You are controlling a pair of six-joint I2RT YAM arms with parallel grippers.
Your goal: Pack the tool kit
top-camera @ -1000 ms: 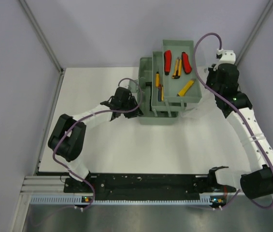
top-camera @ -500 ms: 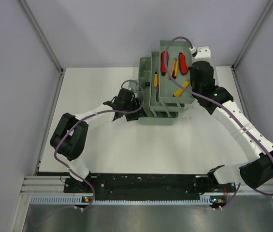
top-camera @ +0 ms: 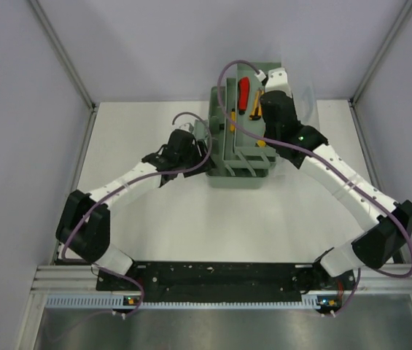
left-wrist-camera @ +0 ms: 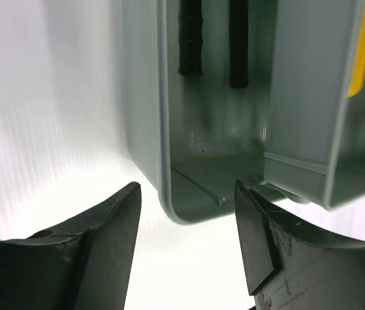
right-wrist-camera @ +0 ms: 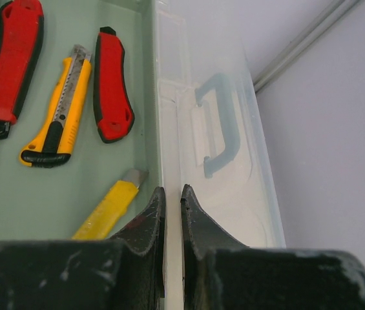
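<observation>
Right wrist view: the tray may slip off my closed tool, or the whole box may skid.
My right tool [right-wrist-camera: 172, 190], fingers together, sits at the 3 o'clock rim of the tray [right-wrist-camera: 20, 200], beside the clear lid [right-wrist-camera: 234, 200]; I cannot tell if it pinches the rim. A slip would hit the lid and jolt the yellow knife [right-wrist-camera: 108, 210]. My left tool [left-wrist-camera: 185, 186], jaws apart, straddles the 9 o'clock corner of the toolbox [left-wrist-camera: 146, 97] without gripping, so a push could shove the box along the desk [top-camera: 154, 226]. It stands at 12 o'clock; both arms stretch toward it.
</observation>
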